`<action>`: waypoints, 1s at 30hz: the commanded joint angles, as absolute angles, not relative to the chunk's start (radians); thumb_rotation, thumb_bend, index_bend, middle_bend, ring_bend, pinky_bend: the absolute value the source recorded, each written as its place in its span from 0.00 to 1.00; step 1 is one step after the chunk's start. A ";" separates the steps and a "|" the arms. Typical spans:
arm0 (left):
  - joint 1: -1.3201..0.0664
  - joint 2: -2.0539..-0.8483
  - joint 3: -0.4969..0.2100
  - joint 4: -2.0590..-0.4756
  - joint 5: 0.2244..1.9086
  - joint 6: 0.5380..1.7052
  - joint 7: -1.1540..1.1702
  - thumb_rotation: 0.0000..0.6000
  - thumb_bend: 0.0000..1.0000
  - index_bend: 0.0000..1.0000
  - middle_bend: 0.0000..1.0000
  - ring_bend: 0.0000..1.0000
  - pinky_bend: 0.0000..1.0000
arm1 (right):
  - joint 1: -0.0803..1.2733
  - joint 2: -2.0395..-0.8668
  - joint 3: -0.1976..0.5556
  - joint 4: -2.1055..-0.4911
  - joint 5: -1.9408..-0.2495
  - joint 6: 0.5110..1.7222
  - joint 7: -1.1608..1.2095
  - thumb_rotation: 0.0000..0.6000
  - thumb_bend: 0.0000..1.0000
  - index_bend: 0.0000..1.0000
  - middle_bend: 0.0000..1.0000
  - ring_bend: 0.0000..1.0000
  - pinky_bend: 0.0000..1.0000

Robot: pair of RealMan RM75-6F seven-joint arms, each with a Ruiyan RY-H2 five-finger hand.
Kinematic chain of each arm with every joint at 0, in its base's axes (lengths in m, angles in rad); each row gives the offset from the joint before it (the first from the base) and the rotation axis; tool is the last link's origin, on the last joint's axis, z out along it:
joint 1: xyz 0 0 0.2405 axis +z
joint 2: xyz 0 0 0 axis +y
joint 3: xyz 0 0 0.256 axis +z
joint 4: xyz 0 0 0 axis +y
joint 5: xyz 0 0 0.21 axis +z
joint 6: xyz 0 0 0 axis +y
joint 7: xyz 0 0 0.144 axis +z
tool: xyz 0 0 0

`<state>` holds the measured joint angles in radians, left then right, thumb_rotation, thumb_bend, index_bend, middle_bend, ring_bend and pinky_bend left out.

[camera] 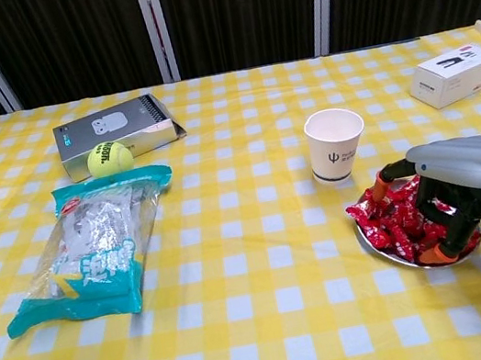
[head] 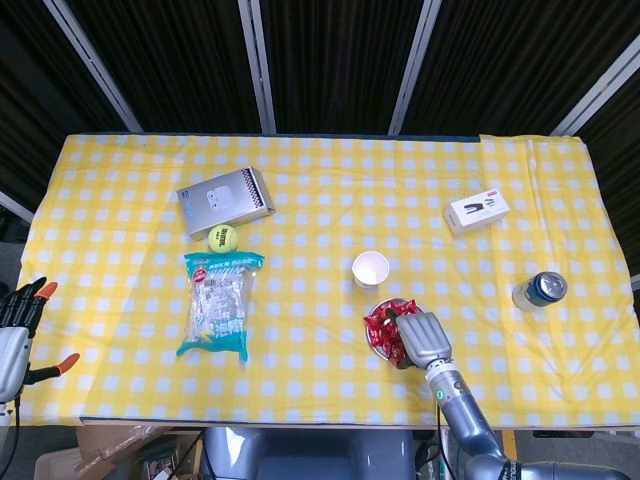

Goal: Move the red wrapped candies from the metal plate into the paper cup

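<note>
A pile of red wrapped candies (head: 383, 326) (camera: 392, 215) lies on the small metal plate (head: 377, 349) (camera: 376, 252) near the table's front edge. The white paper cup (head: 370, 270) (camera: 337, 143) stands upright just behind the plate. My right hand (head: 422, 338) (camera: 451, 185) arches over the right part of the plate, its fingers spread and reaching down into the candies, covering much of the pile. I see no candy lifted in it. My left hand (head: 16, 322) hangs off the table's left edge with its fingers apart and nothing in them.
A grey box (head: 226, 198) (camera: 110, 128), a tennis ball (head: 222, 240) (camera: 109, 156) and a teal snack bag (head: 220, 300) (camera: 102, 242) lie at the left. A white box (head: 477, 211) (camera: 455, 72) sits at the back right, a metal can (head: 540, 290) at the right.
</note>
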<state>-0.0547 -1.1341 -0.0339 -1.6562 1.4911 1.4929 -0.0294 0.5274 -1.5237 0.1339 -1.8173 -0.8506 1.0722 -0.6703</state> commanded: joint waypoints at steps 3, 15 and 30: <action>-0.055 -1.135 -0.034 -1.656 1.489 1.491 -0.027 1.00 0.04 0.00 0.00 0.00 0.00 | 0.543 -1.539 0.148 -1.788 -0.833 1.055 -0.628 1.00 0.26 0.27 0.81 0.92 1.00; -0.058 -1.135 -0.032 -1.658 1.485 1.483 -0.025 1.00 0.04 0.00 0.00 0.00 0.00 | 0.577 -1.547 0.154 -1.721 -0.751 1.007 -0.573 1.00 0.25 0.26 0.81 0.92 1.00; -0.059 -1.133 -0.030 -1.666 1.487 1.482 -0.023 1.00 0.04 0.00 0.00 0.00 0.00 | 0.574 -1.581 0.155 -1.669 -0.795 1.026 -0.472 1.00 0.50 0.71 0.82 0.92 1.00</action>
